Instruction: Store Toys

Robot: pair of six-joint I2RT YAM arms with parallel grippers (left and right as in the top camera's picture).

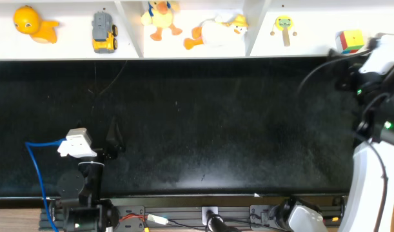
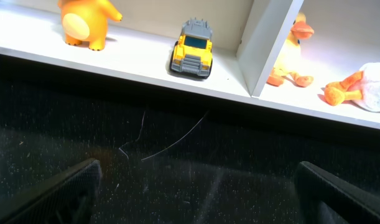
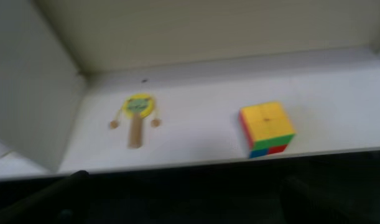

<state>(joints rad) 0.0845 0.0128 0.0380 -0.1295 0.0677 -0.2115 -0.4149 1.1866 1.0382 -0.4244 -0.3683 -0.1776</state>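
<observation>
A white shelf [image 1: 184,53] runs along the far side of the black mat. Its compartments hold an orange toy figure, a yellow and grey truck [image 1: 104,32], a yellow plush duck [image 1: 161,16], a white plush duck [image 1: 215,32], a small rattle drum [image 1: 284,27] and a colour cube [image 1: 351,41]. My left gripper [image 1: 114,138] rests low over the near left of the mat, open and empty, facing the truck [image 2: 191,48]. My right gripper [image 3: 183,202] hovers just in front of the rightmost compartment, open and empty, a short way from the cube [image 3: 266,129] and the drum [image 3: 137,117].
The black mat [image 1: 216,129] spans the table between the arms and the shelf. White upright dividers [image 2: 264,43] split the shelf into compartments. A blue cable [image 1: 39,161] loops beside the left arm's base. The right arm [image 1: 371,167] stands at the mat's right edge.
</observation>
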